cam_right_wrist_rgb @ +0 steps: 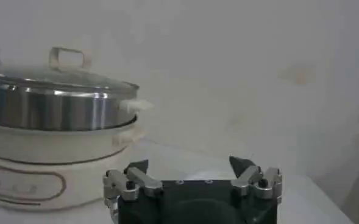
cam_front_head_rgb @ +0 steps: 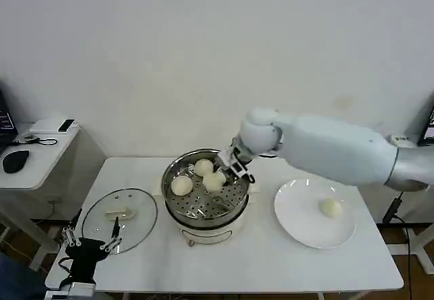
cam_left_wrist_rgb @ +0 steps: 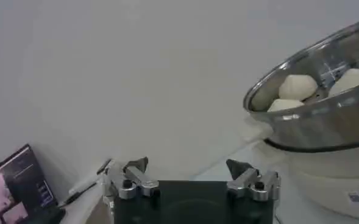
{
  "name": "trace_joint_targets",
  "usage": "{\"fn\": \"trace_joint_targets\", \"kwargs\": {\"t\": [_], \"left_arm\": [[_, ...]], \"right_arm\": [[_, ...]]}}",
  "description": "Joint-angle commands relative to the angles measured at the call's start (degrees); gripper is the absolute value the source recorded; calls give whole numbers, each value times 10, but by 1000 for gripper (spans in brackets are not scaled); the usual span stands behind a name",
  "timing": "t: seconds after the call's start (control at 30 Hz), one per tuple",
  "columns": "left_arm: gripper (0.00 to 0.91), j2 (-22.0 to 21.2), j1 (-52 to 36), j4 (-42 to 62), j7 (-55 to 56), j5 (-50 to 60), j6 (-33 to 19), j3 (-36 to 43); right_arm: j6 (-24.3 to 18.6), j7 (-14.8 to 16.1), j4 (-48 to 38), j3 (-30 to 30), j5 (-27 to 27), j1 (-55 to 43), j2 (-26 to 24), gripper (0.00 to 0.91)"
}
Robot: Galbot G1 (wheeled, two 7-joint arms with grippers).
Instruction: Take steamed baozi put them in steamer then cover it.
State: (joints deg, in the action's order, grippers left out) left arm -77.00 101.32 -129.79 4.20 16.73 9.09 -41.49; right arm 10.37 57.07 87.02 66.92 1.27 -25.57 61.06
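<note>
Baozi: two sit on the perforated tray inside the steamer [cam_front_head_rgb: 203, 222], and the right gripper holds a third over it. The fourth baozi [cam_front_head_rgb: 331, 208] lies alone on the plate [cam_front_head_rgb: 293, 227], well apart from the pot.
Baozi handling: probably light, soft and easy to dent, with smooth skin that could slip. A gentle hold across the widest part, coming from above, looks best. Squeezing hard would likely crush the dough.
Steamer: stands open at the middle of the table [cam_front_head_rgb: 271, 267], a steel bowl on a white base. In the left wrist view the steamer [cam_left_wrist_rgb: 325, 122] shows baozi [cam_left_wrist_rgb: 298, 86] just above its rim.
Lid: the glass lid [cam_front_head_rgb: 139, 232] lies flat on the table left of the steamer, handle [cam_front_head_rgb: 119, 213] up. It is likely rigid, heavier than a bun, breakable and slick. The handle is the sensible place to grip.
Right gripper: the right gripper [cam_front_head_rgb: 234, 166] hangs over the steamer's right rim, just beside the nearest bun. The right gripper [cam_right_wrist_rgb: 191, 173] has its fingers part shut on a bun.
Left gripper: the left gripper [cam_front_head_rgb: 91, 246] waits well above the table's near-left corner by the lid. In its wrist view the left gripper [cam_left_wrist_rgb: 188, 173] has its fingers apart and empty.
Remaining: the held bun to set down, one more to move, then the lid.
</note>
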Motion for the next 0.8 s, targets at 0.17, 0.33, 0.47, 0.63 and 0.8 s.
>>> {"fn": "trace_joint_targets", "kwargs": {"t": [0.17, 0.33, 0.47, 0.63, 0.8], "left_arm": [[907, -1, -2, 8, 1, 0, -3, 0], [907, -1, -4, 9, 1, 1, -3, 1], [907, 0, -3, 12, 2, -1, -4, -1], [907, -1, -3, 13, 3, 0, -6, 0], [907, -1, -3, 12, 3, 0, -6, 1]], "right_arm": [[-48, 0, -3, 31, -51, 17, 36, 534], [-53, -4, -4, 34, -52, 23, 41, 534], [-53, -5, -5, 34, -50, 21, 41, 534], [-54, -7, -2, 33, -45, 19, 38, 534], [-56, -9, 2, 33, -43, 18, 34, 534]]}}
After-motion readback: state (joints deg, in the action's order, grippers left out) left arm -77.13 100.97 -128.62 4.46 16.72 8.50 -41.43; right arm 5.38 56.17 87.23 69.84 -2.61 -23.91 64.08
